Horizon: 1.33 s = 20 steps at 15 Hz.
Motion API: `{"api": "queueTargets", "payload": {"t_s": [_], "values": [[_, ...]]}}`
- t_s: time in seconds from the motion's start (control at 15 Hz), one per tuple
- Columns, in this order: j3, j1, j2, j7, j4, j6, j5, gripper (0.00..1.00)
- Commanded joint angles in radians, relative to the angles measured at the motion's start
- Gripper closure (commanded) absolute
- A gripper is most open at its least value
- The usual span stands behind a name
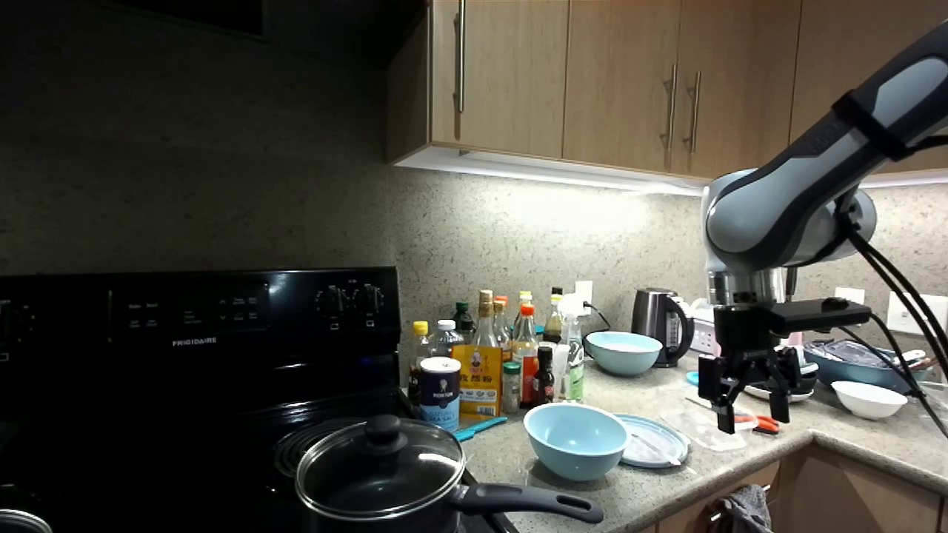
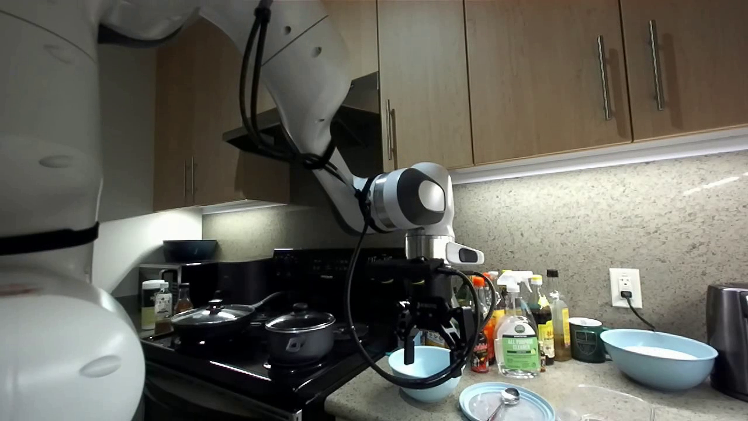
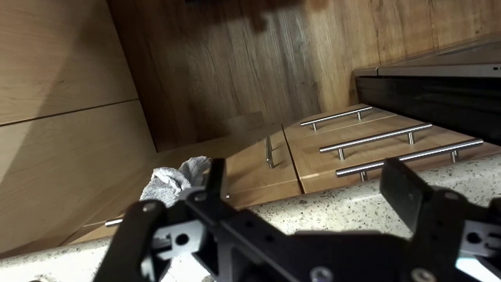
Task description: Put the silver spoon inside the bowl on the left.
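The pincer hangs in the air pointing down, its jaws wide apart with nothing between them, while the wrist view takes in the front edge of the tabletop, the drawers and the floor, so the step in hand looks to be the approach to the silver spoon. The spoon lies on the light blue plate, its handle running off the bottom of an exterior view; just beside the plate stands the light blue bowl, left of the other blue bowl in both exterior views and so, I judge, the target. To do this well, centre the pincer over the plate first, turn it so that the jaws straddle the handle crosswise, then come straight down until their tips nearly brush the plate, since a thin, smooth handle probably gives little to bite on. Squeeze near the likely balance point, towards the head, so the spoon is less apt to swivel, and avoid pressing on the plate's raised rim, which could tip it. Lift clear of the bowl's edge before moving across, mind that the hanging cable does not snag, and let go low inside so the spoon settles rather than bouncing out
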Motion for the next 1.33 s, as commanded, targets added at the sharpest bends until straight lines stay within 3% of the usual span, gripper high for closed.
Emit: {"api": "queueTargets", "payload": {"t_s": [0.0,0.53,1.0,1.27], "values": [[-0.01,-0.016,0.096,-0.036,0.095,-0.013,0.009,0.0],[-0.044,-0.036,0.337,-0.122,0.395,-0.053,-0.055,0.0],[-0.04,-0.033,0.35,-0.092,0.398,-0.032,-0.056,0.0],[-0.021,-0.045,0.452,-0.221,0.533,-0.08,-0.054,0.0]]}}
